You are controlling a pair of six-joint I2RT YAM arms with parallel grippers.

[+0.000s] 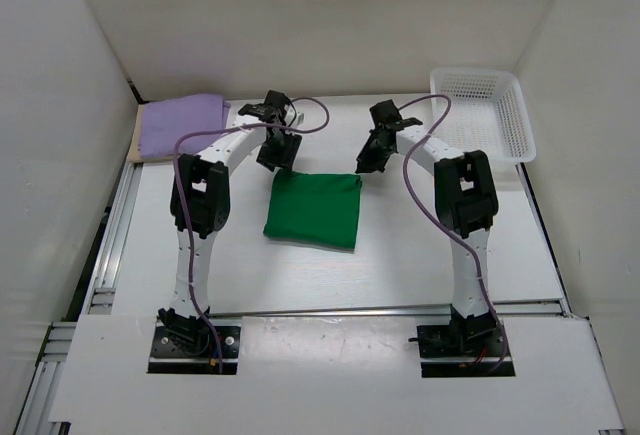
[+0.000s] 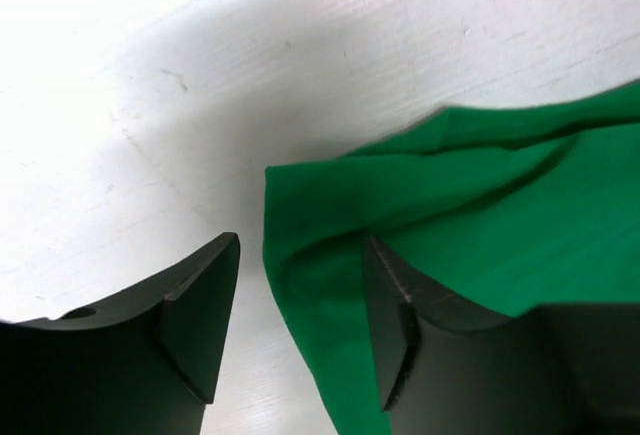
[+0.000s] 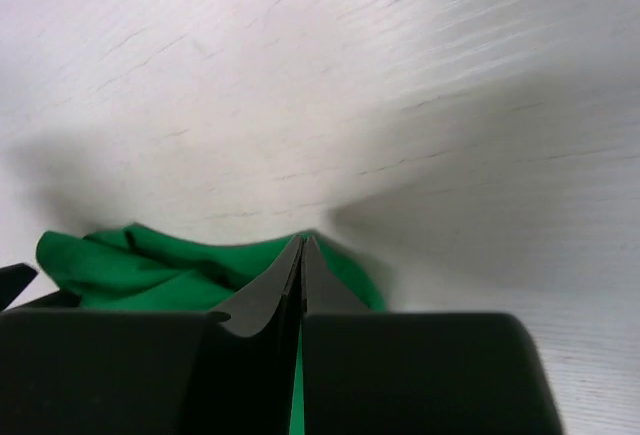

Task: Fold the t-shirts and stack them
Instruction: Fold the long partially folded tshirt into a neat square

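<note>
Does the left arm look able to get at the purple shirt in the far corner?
Probably yes: the left gripper hangs open near the purple shirt, with only bare table between them.

Folded green t-shirt (image 1: 313, 209) mid-table; purple (image 1: 182, 125) atop tan (image 1: 133, 145).

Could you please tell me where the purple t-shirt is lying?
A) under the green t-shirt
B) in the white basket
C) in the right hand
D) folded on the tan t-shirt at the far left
D: the top view shows the purple t-shirt folded at the far left, with an edge of the tan t-shirt showing beneath it.
</note>
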